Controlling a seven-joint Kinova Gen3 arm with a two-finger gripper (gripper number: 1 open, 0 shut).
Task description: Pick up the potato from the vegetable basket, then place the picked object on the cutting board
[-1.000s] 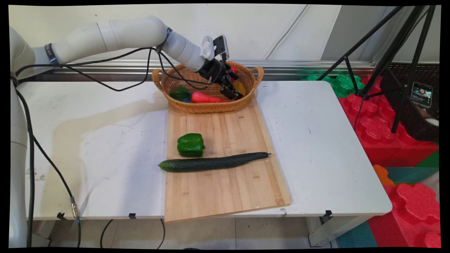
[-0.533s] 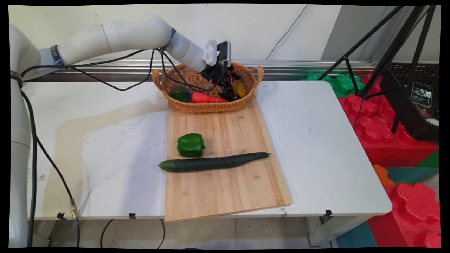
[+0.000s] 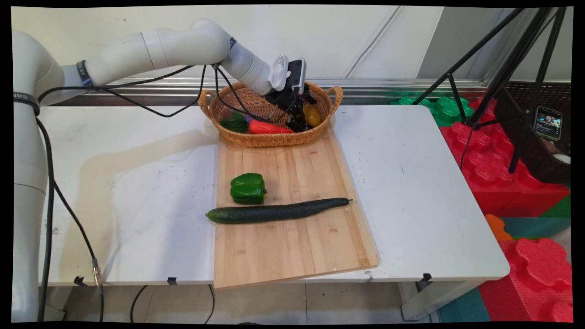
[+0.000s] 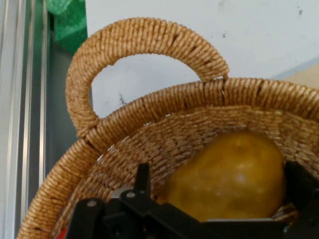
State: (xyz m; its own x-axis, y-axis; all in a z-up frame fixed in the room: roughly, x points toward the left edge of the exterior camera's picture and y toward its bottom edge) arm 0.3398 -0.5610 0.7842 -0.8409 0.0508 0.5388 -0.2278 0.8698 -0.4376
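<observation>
Cucumber [image 3: 279, 210] is nearest you, lying crosswise on the board [image 3: 292, 246] with its fat end poking just over the board's left edge. It's long and flat on its side, so I'd say it stays put. Pepper [image 3: 247, 188] lies on its side just behind it, near but not touching, stem pointing right as far as I can make out.

The board runs lengthwise away from you on the table [image 3: 137, 205], its near corner hanging a bit off the table's front edge. The far end butts up against the basket [image 3: 269, 139].

Inside the basket you've got a dark green veg [image 3: 234, 122] on the left and a red one [image 3: 267, 128] lying along the near wall. The yellow fruit [image 3: 313, 116] is tucked in at the right end, by the handle, probably resting against the curved wall.

The gripper [image 3: 298, 124] is down inside the basket, right at that fruit, with the arm reaching in from the upper left over the rim. In the hand view the fingers [image 4: 143, 174] are spread, one on each side of the fruit, so it sits between them. They look released, not clamped, though I can't tell whether a pad already touches the skin.

Farther right, off the table, there's a tripod [image 3: 502, 59] over red foam blocks [image 3: 484, 155].
</observation>
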